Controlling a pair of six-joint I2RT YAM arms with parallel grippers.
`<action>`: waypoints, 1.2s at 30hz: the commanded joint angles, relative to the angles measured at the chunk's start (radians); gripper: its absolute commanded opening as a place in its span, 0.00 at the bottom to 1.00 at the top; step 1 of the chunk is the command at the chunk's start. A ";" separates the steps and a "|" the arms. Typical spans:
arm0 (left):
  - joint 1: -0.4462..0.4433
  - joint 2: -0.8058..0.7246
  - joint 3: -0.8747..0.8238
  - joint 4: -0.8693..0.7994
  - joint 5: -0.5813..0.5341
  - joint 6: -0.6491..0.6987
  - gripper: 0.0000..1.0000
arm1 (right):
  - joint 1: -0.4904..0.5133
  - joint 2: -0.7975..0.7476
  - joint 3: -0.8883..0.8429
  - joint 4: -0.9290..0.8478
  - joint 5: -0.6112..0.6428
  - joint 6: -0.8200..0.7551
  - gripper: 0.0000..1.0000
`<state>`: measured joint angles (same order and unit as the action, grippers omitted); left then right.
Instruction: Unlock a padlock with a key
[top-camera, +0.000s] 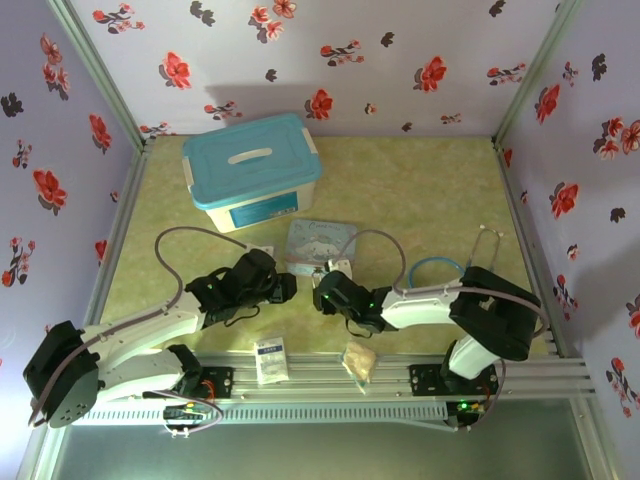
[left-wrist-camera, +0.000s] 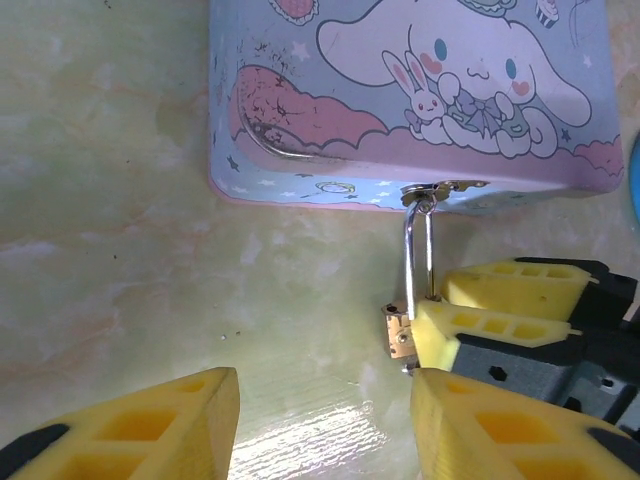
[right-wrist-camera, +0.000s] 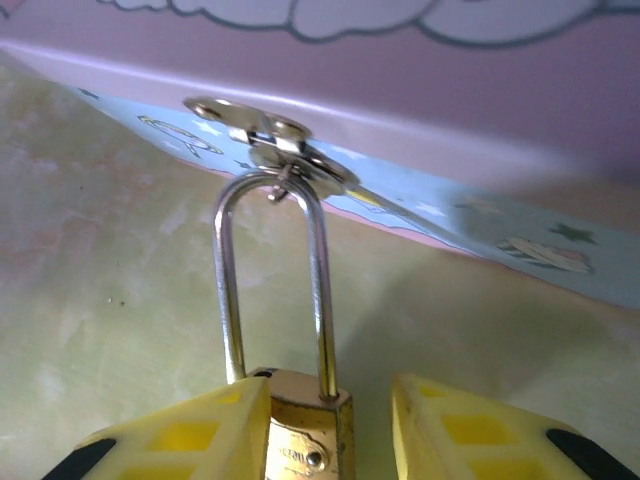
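- Table: pale green and smooth, so expect small metal parts to slide on it rather than stay put.
- Tin: a flat cartoon box near the middle of the table. It looks light, so a hard tug on its clasp would likely drag it.
- Left pincer: spread, with bare table between its fingers, just in front of the tin.
- Right pincer: spread around the lock body, with one finger touching its side and a gap on the other side, so it isn't pinching yet.
- Padlock: hooked through the clasp on the tin's front edge, with its body just in front of the tin. It is rigid brass, probably light and slick on its flat faces. Take it across the two sides of the body and leave the bottom free.
- Shackle: a thin, stiff steel loop that looks free to swing in the clasp. Don't grip there, because the lock would pivot.
- Key: judge it thin and slippery, and pinch its head only.
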<state>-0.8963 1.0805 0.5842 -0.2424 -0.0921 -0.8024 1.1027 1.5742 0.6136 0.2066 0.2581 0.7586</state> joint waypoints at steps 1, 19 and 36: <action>0.009 0.005 -0.010 0.003 0.007 0.016 0.49 | 0.007 0.047 0.045 -0.086 0.042 -0.050 0.35; 0.060 -0.023 0.038 -0.022 0.003 0.068 0.50 | -0.006 0.016 -0.113 0.137 -0.056 0.070 0.03; 0.186 0.166 0.240 0.003 0.011 0.222 0.53 | 0.020 -0.028 -0.021 0.008 -0.002 0.042 0.53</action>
<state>-0.7185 1.2461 0.7921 -0.2546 -0.0921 -0.6159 1.1065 1.4940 0.5369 0.2554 0.2203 0.8005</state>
